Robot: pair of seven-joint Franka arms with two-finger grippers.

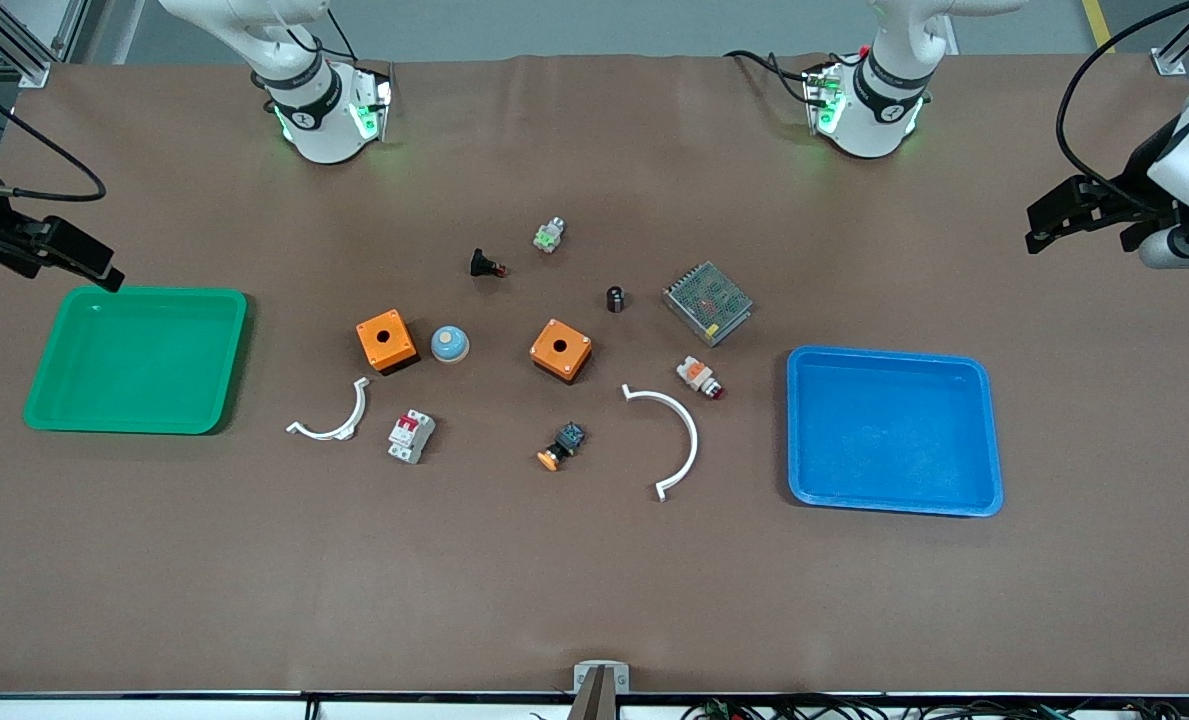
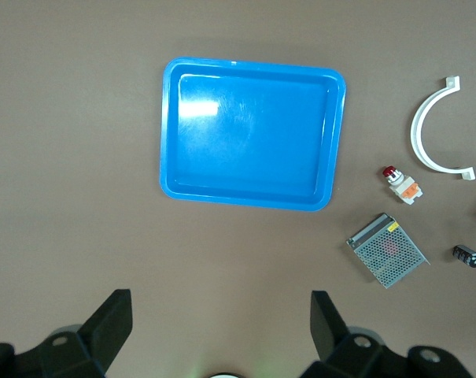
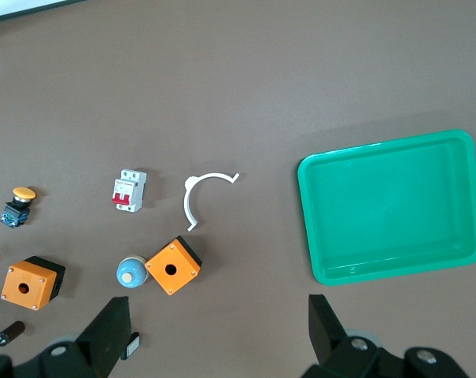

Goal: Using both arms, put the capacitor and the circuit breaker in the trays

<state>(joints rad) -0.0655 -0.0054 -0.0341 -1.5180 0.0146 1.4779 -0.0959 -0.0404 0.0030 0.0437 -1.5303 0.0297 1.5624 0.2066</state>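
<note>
The capacitor [image 1: 615, 298], a tiny black cylinder, stands near the table's middle beside a metal mesh box; it also shows in the left wrist view [image 2: 467, 255] and the right wrist view [image 3: 9, 333]. The circuit breaker [image 1: 411, 436], white-grey with red levers, lies nearer the camera than an orange box; it also shows in the right wrist view [image 3: 130, 190]. My left gripper [image 1: 1044, 228] [image 2: 220, 323] is open and empty, high over bare table beside the blue tray. My right gripper [image 1: 89, 265] [image 3: 218, 331] is open and empty, high over the table by the green tray's edge.
A green tray [image 1: 134, 360] lies at the right arm's end and a blue tray [image 1: 894, 430] at the left arm's end. Between them lie two orange boxes [image 1: 386, 340] [image 1: 560, 350], a mesh box [image 1: 707, 302], two white curved clips [image 1: 334, 425] [image 1: 679, 435] and small button parts.
</note>
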